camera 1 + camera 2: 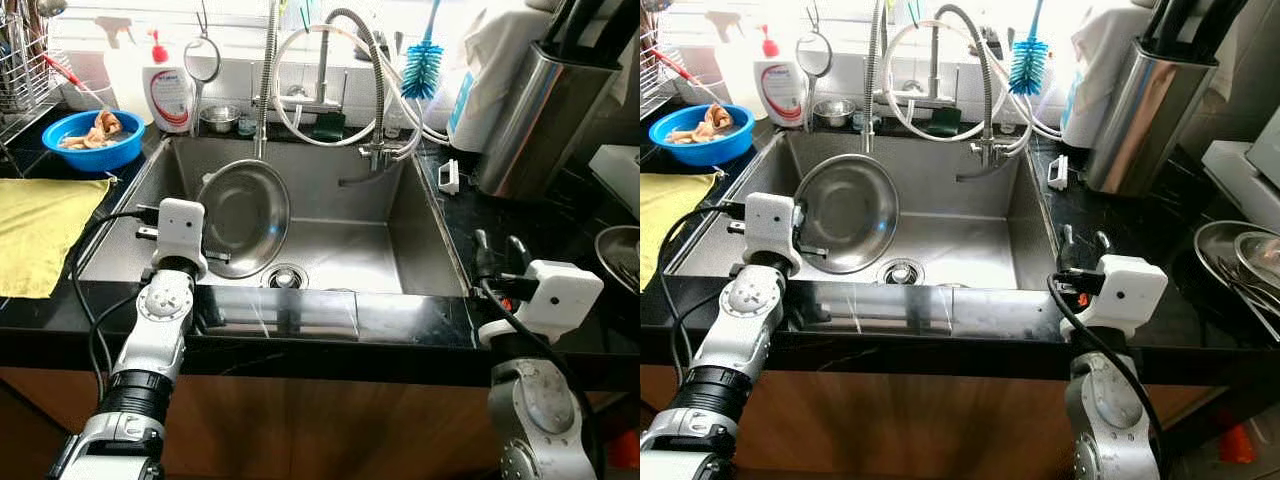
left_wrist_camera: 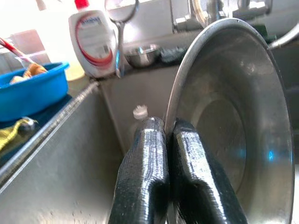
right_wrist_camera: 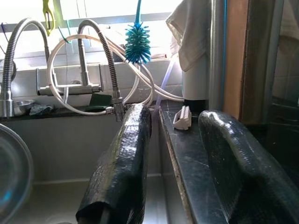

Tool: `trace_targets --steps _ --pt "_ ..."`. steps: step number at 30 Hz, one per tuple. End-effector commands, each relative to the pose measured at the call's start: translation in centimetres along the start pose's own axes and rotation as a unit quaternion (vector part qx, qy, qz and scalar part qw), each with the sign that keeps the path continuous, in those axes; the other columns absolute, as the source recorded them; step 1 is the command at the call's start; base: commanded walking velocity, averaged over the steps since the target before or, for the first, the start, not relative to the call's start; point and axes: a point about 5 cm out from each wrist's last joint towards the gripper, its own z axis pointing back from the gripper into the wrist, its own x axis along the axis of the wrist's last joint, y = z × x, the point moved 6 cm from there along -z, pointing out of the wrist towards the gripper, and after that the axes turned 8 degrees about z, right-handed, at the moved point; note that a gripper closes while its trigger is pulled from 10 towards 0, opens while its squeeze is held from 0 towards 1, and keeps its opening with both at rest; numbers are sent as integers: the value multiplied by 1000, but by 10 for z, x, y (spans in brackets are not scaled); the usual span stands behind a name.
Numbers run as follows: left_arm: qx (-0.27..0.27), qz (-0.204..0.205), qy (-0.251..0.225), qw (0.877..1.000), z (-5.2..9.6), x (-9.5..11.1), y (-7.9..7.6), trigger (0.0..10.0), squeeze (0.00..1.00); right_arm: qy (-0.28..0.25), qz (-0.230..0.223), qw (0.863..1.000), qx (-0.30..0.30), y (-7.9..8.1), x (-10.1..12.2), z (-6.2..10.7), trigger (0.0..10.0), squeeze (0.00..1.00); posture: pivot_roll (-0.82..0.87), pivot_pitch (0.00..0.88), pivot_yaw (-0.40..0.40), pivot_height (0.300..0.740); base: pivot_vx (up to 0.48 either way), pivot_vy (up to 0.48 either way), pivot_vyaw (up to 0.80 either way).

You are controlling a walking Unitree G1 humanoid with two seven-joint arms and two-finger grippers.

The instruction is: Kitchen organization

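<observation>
A black stone counter (image 1: pixel 300 320) runs under a bright window, with a steel sink (image 1: pixel 400 235) set into it; everything below is placed from that sink.

Inside the sink, toward its left wall, one steel bowl (image 1: pixel 243 217) stands on edge, its hollow facing the basin's middle. It stands so because the left gripper (image 2: pixel 168 154) has its two fingers pinched together on the near rim, one inside and one outside. That reads as a lift meant to carry the bowl out, likely to where the washed things go, though that is only a guess. The drain (image 1: pixel 285 276) sits just below the bowl's lower edge.

The right gripper (image 1: pixel 498 255) hovers over the counter just right of the sink's front corner, fingers spread apart and holding nothing, seemingly waiting its turn.

Behind the sink rise two spring-necked taps (image 1: pixel 372 80) with a looped white hose. One blue bottle brush (image 1: pixel 423 65) hangs behind the right rear corner, handy for scrubbing. One soap bottle (image 1: pixel 170 90) and one small steel cup (image 1: pixel 219 118) sit behind the left rear corner, and one small strainer (image 1: pixel 202 60) hangs above them.

Left of the sink: one blue bowl (image 1: pixel 95 140) of scraps and one yellow cloth (image 1: pixel 35 230) spread flat, perhaps for draining. Right of the sink: one steel knife holder (image 1: pixel 545 115) and more steel dishes (image 1: pixel 1240 255), piled so that I cannot count them.
</observation>
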Motion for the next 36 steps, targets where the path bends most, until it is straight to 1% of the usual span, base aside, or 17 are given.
trace_targets --steps 1,5,6,9,10,11,12,13,14,15,16,17,29,31,32,33,36 --pt "-1 -5 0 1000 -4 1 -2 10000 0 -11 4 1000 -3 0 7 2 10000 0 49 0 -44 740 0 0 0" --pt "-2 2 11 1000 -4 -4 -3 10000 0 -9 2 1000 -1 2 6 2 10000 0 51 0 -44 740 0 0 0" --pt "-6 5 17 1000 -5 -7 -5 10000 125 -7 1 1000 1 4 5 2 10000 0 52 0 -45 740 0 0 0" --pt "-14 5 29 999 -5 -12 -9 10000 106 -3 -1 1000 3 6 4 1 10000 0 51 0 -44 740 0 0 0" --pt "-16 3 33 999 -5 -14 -10 10000 106 -2 -1 1000 3 7 3 1 10000 0 51 0 -45 740 0 0 0" --pt "-22 -9 43 999 -5 -17 -13 10000 94 0 -2 1000 3 7 3 1 10000 0 52 0 -45 740 0 0 0" --pt "-29 -13 46 998 -6 -18 -14 10000 227 3 -3 1000 3 8 2 1 10000 0 50 0 -44 740 0 0 0" --pt "-31 -12 47 998 -6 -18 -15 10000 502 4 -3 1000 3 8 1 1 10000 0 50 0 -44 740 0 0 0" --pt "-33 -12 50 998 -6 -19 -16 10000 624 4 -3 1000 3 8 1 1 10000 0 50 0 -44 740 0 0 0" --pt "-35 -12 52 998 -6 -20 -16 10000 624 4 -3 1000 4 8 1 1 10000 0 50 0 -44 740 0 0 0" --pt "-37 -14 53 998 -6 -20 -17 10000 922 5 -3 1000 4 8 1 1 10000 0 51 0 -43 740 0 0 0" --pt "-39 -13 54 998 -7 -20 -17 10000 1000 6 -3 1000 5 8 0 1 10000 0 49 0 -42 740 0 0 0" --pt "-40 -2 54 998 -9 -20 -17 10000 1000 13 -5 1000 4 9 -3 0 10000 0 50 0 -41 740 0 0 0" --pt "-43 17 59 997 -9 -20 -19 10000 1000 18 -9 1000 2 9 -4 1 10000 0 50 0 -41 740 0 0 0" --pt "-53 34 66 996 -10 -21 -22 10000 1000 20 -10 1000 2 9 -5 1 10000 0 48 0 -40 740 0 0 0" --pt "-53 34 66 996 -10 -21 -22 10000 1000 20 -10 1000 2 9 -5 1 10000 0 48 0 -40 740 0 0 0" --pt "-69 51 73 994 -12 -19 -26 10000 1000 24 -15 1000 2 8 -7 0 10000 0 53 0 -40 740 0 0 0"
